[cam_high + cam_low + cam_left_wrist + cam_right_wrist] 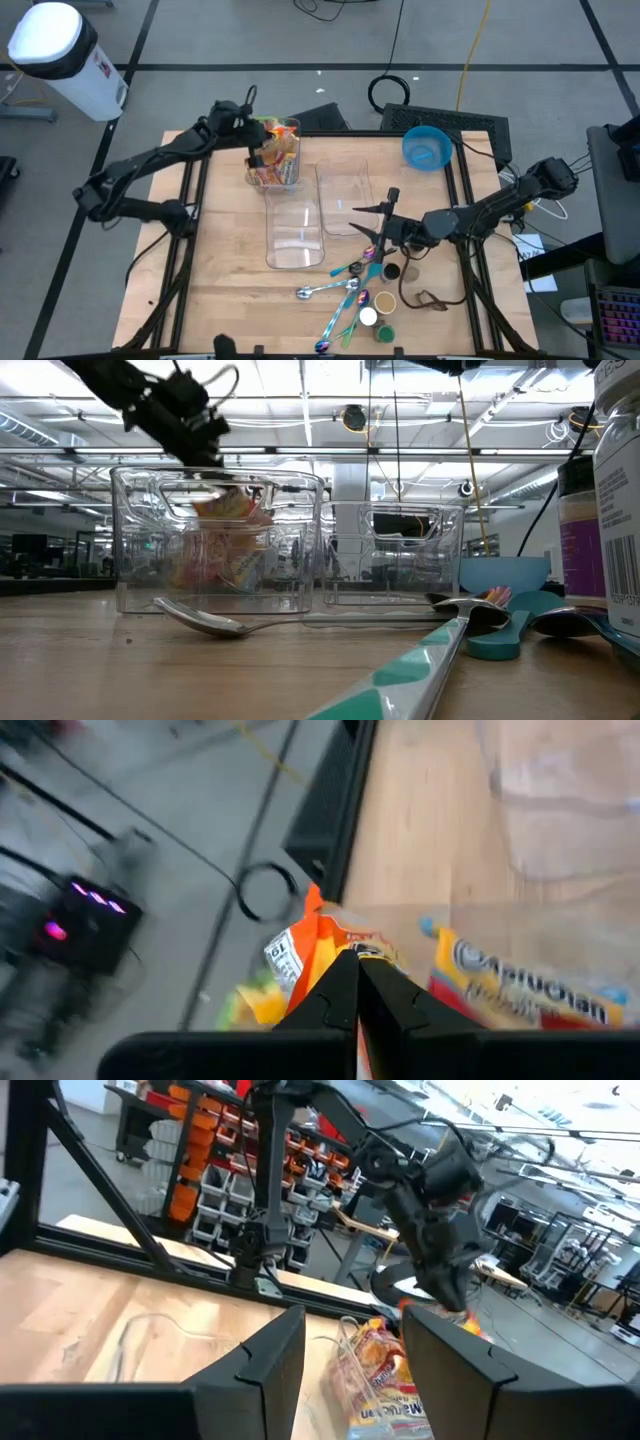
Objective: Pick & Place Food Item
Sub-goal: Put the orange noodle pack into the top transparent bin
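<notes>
A clear tub [280,150] at the far left of the table holds several bright snack packets [225,550]. My left gripper [258,152] reaches in over the tub's left rim and is shut on an orange packet [320,935]. From the right wrist view, the left gripper [440,1295] hangs above the tub with orange showing under it. My right gripper [385,215] hovers open at the near right of a second clear tub [345,195]. Its fingers [270,1355] have nothing between them. My left gripper pinches the orange packet's top edge [330,948] between its two fingertips. The fingers slant down from the table's left side. The packet hangs below them in the tub's mouth, next to the other packets; whether it rests on them cannot be told.
A third clear tub [295,232] lies empty in the table's middle. Spoons [340,290] and small jars [385,300] lie near the front edge, under the right arm. A blue bowl [428,147] sits at the far right. A white bin [55,50] stands off the table.
</notes>
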You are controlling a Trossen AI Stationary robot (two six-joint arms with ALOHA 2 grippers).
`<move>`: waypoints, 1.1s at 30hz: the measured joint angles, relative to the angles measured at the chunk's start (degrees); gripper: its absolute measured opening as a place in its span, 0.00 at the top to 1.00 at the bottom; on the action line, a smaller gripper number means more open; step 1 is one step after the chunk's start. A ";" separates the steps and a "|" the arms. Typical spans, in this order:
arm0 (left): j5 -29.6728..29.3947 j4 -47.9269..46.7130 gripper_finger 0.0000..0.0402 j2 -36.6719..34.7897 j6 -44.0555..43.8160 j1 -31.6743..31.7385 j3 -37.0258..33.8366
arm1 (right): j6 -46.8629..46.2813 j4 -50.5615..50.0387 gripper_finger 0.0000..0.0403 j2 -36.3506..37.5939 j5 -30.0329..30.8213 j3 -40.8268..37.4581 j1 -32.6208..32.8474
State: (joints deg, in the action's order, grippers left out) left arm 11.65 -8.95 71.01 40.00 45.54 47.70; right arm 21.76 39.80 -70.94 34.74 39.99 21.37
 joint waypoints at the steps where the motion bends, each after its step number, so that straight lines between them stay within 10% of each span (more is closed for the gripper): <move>1: 0.22 0.31 0.98 1.34 -0.24 0.53 0.01 | -0.02 0.01 0.60 0.00 0.00 0.00 -0.07; 17: -25.25 5.60 0.94 8.54 -9.94 1.07 0.09 | -0.02 -0.36 0.60 0.00 0.00 0.00 -0.03; 26: -20.76 2.72 0.98 8.52 -21.92 -0.48 0.09 | -0.04 -0.40 0.60 0.00 0.00 0.00 -0.03; 33: -15.41 2.66 0.75 8.52 -30.79 0.05 0.23 | -1.40 -0.43 0.60 0.00 -0.02 0.00 -0.03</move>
State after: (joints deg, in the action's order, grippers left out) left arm -3.76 -6.28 79.53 9.22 45.59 47.94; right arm 20.36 39.38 -70.94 34.72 39.99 21.34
